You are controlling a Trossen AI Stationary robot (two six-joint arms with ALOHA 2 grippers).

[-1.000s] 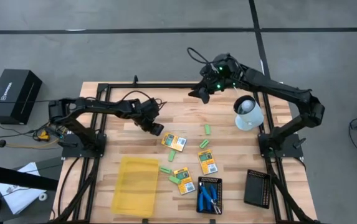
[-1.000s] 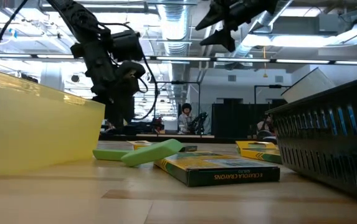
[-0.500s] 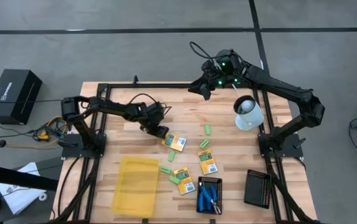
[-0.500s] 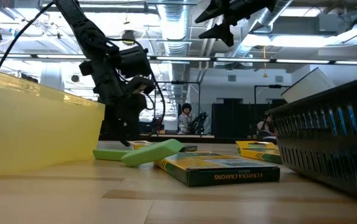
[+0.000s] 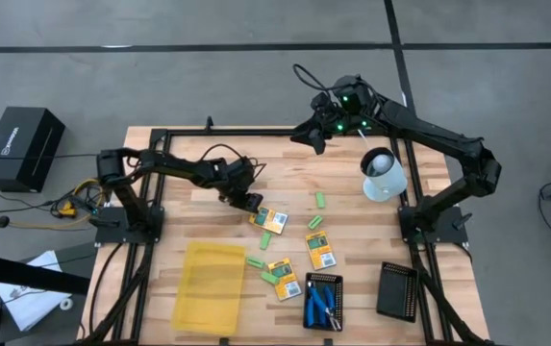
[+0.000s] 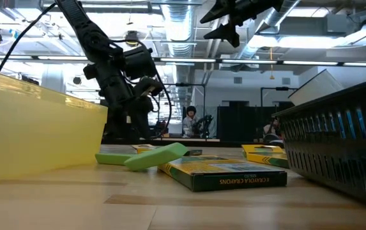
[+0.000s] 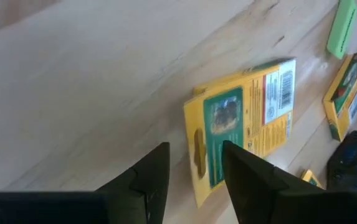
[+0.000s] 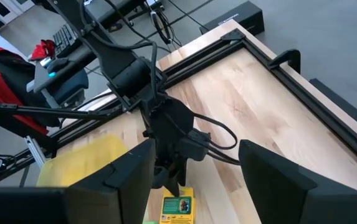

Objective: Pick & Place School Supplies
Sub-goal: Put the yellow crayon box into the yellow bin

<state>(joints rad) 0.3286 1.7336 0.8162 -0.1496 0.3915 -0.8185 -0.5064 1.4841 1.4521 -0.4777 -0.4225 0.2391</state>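
Yellow-orange packs with green print lie flat on the wooden table: one (image 5: 268, 219) near the middle, others (image 5: 320, 250) (image 5: 283, 279) nearer the near edge. Small green blocks (image 5: 321, 200) (image 5: 255, 261) lie scattered among them. Blue-handled scissor-like tools (image 5: 322, 302) rest in a black ribbed tray. My left gripper (image 5: 249, 202) is open and hovers low beside the middle pack's left end. In the left wrist view (image 7: 194, 171) that pack (image 7: 243, 124) lies just ahead of the fingers. My right gripper (image 5: 313, 142) (image 8: 194, 180) is open, raised high over the table's far edge.
A translucent yellow tray (image 5: 211, 286) sits near the table's near-left corner. A second black ribbed tray (image 5: 396, 289) is at the near right. A white round object (image 5: 383, 175) stands on the right side. Bare wood lies on the far-left part of the table (image 5: 188, 163).
My left gripper has moved toward the table's right and down, ending close to the middle pack's left end. My right gripper has risen slightly and shifted toward the far edge. No supplies have moved.
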